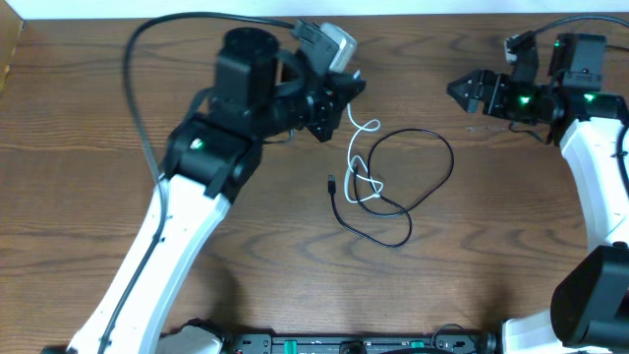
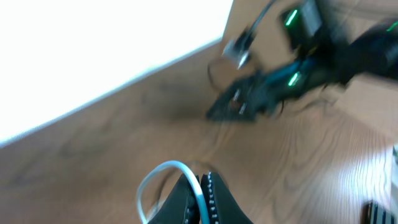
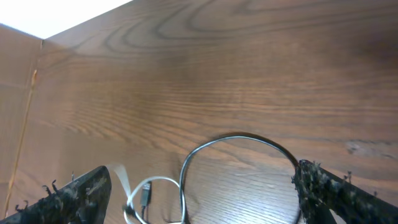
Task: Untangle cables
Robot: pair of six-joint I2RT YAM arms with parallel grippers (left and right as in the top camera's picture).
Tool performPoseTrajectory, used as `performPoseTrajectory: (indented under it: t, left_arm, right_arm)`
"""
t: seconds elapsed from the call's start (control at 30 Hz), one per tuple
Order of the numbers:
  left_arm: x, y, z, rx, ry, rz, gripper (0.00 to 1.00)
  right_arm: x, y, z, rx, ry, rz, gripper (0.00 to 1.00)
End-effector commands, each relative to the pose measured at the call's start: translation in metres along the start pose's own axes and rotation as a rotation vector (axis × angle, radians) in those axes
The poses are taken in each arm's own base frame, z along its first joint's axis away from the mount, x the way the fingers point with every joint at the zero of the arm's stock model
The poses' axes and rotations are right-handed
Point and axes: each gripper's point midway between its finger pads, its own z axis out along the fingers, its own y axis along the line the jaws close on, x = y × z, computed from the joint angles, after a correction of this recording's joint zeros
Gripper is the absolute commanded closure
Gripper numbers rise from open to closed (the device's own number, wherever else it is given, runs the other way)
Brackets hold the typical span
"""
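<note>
The white cable (image 1: 352, 160) and the black cable (image 1: 448, 162) lie crossed in the middle of the table. The black one forms a wide loop, with a plug end (image 1: 332, 183) at its left. My left gripper (image 1: 346, 90) is shut on the upper end of the white cable, which arcs out of the jaws (image 2: 200, 186) in the left wrist view (image 2: 148, 185). My right gripper (image 1: 462, 90) is open and empty, above and to the right of the loop. Its view shows the black loop (image 3: 236, 137), the white cable (image 3: 158, 180) and the plug (image 3: 146, 194) between its fingers.
The wooden table (image 1: 491, 256) ends at a white wall along the back. A thick black arm cable (image 1: 147, 39) arcs behind the left arm. The right arm (image 2: 267, 87) shows blurred in the left wrist view. Base hardware (image 1: 344, 344) sits at the front edge.
</note>
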Motion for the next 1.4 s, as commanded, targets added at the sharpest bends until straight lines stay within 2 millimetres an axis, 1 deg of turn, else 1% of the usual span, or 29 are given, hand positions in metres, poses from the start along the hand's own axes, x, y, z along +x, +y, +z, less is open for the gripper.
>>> performPoseTrajectory:
  t: [0.0, 0.1, 0.13, 0.2, 0.23, 0.27, 0.33, 0.37, 0.47, 0.57, 0.67, 0.77, 0.83, 0.93, 1.03, 1.13, 1.27, 1.37]
  left_arm:
    - [-0.033, -0.006, -0.022, -0.04, -0.113, -0.006, 0.93]
    - [-0.06, -0.002, -0.044, -0.121, -0.223, -0.004, 0.92]
    - [-0.074, -0.002, -0.056, -0.16, -0.285, -0.001, 0.93]
    - [-0.09, -0.002, -0.071, -0.197, -0.353, 0.001, 0.93]
    - [-0.103, -0.003, -0.086, -0.231, -0.416, 0.004, 0.93]
    - [-0.11, -0.004, -0.093, -0.245, -0.45, 0.001, 0.93]
    - [-0.126, -0.009, -0.113, -0.265, -0.533, 0.009, 0.92]
    - [-0.14, -0.018, -0.129, -0.258, -0.599, 0.032, 0.93]
    - [-0.153, -0.029, -0.148, -0.236, -0.675, 0.03, 0.93]
    - [-0.166, -0.041, -0.166, -0.217, -0.746, 0.046, 0.93]
    - [-0.171, -0.044, -0.173, -0.215, -0.776, 0.059, 0.93]
    - [-0.172, -0.036, -0.176, -0.265, -0.793, 0.04, 0.93]
    - [-0.172, -0.027, -0.176, -0.307, -0.796, 0.022, 0.93]
    - [-0.173, -0.017, -0.177, -0.352, -0.81, 0.005, 0.93]
    - [-0.175, -0.007, -0.184, -0.422, -0.84, -0.01, 0.92]
    - [-0.175, -0.001, -0.188, -0.463, -0.845, -0.013, 0.93]
    - [-0.173, 0.005, -0.19, -0.503, -0.847, -0.027, 0.93]
    - [-0.17, 0.013, -0.192, -0.549, -0.841, -0.048, 0.93]
  right_arm:
    - [0.004, 0.012, 0.008, -0.019, 0.017, -0.044, 0.09]
    - [0.009, 0.021, 0.013, -0.032, 0.035, -0.059, 0.09]
    - [0.011, 0.025, 0.015, -0.037, 0.041, -0.064, 0.09]
    - [0.013, 0.029, 0.017, -0.042, 0.049, -0.07, 0.09]
    - [0.015, 0.03, 0.018, -0.045, 0.053, -0.073, 0.08]
    - [0.016, 0.031, 0.018, -0.046, 0.057, -0.073, 0.08]
    - [0.017, 0.034, 0.02, -0.05, 0.063, -0.077, 0.08]
    - [0.02, 0.037, 0.021, -0.052, 0.072, -0.079, 0.08]
    - [0.025, 0.04, 0.023, -0.057, 0.088, -0.092, 0.07]
    - [0.027, 0.04, 0.028, -0.031, 0.094, -0.11, 0.07]
    - [0.031, 0.045, 0.031, -0.04, 0.109, -0.124, 0.07]
    - [0.039, 0.048, 0.035, -0.036, 0.137, -0.123, 0.09]
    - [0.05, 0.05, 0.04, -0.037, 0.176, -0.108, 0.11]
    - [0.073, 0.059, 0.051, -0.046, 0.263, -0.101, 0.11]
    - [0.097, 0.067, 0.064, -0.055, 0.348, -0.104, 0.14]
    - [0.114, 0.077, 0.071, -0.064, 0.404, -0.116, 0.16]
    - [0.129, 0.089, 0.073, -0.076, 0.447, -0.145, 0.19]
    - [0.133, 0.093, 0.073, -0.08, 0.46, -0.15, 0.25]
